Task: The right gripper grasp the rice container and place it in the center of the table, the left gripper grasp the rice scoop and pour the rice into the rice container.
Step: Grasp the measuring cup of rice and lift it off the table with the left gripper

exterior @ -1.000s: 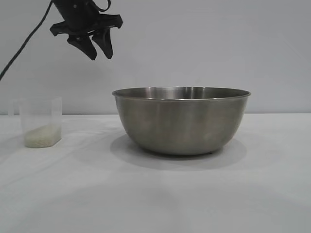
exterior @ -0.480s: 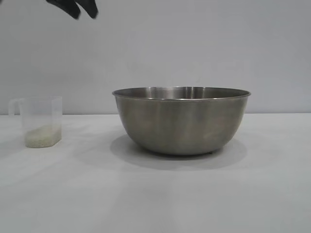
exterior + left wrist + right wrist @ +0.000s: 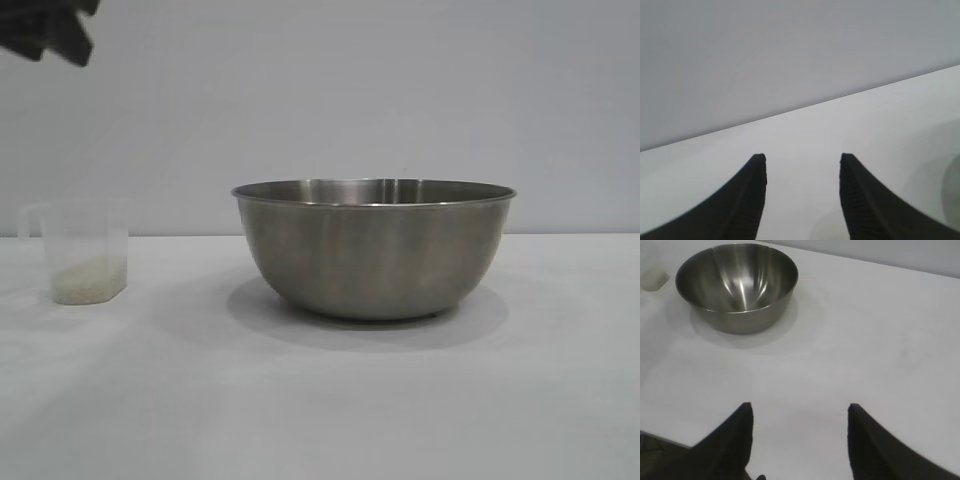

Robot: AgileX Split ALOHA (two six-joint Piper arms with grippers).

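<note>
Exterior view: the rice container, a large round bowl of brushed steel with a thin rolled rim, stands upright near the middle of the white desk and casts a soft shadow around its base. Well apart from it, near the desk's left edge, stands the rice scoop, a small frosted plastic cup with a side handle. A low layer of off-white rice lies in its bottom. The left hand shows only as a dark shape in the upper left corner, high above the scoop.

Left wrist view: the left hand hangs over bare desk, its two pointed fingers spread, nothing between them.

Right wrist view: the right hand is spread too, empty, well apart from the bowl, whose shiny inside holds nothing visible.
</note>
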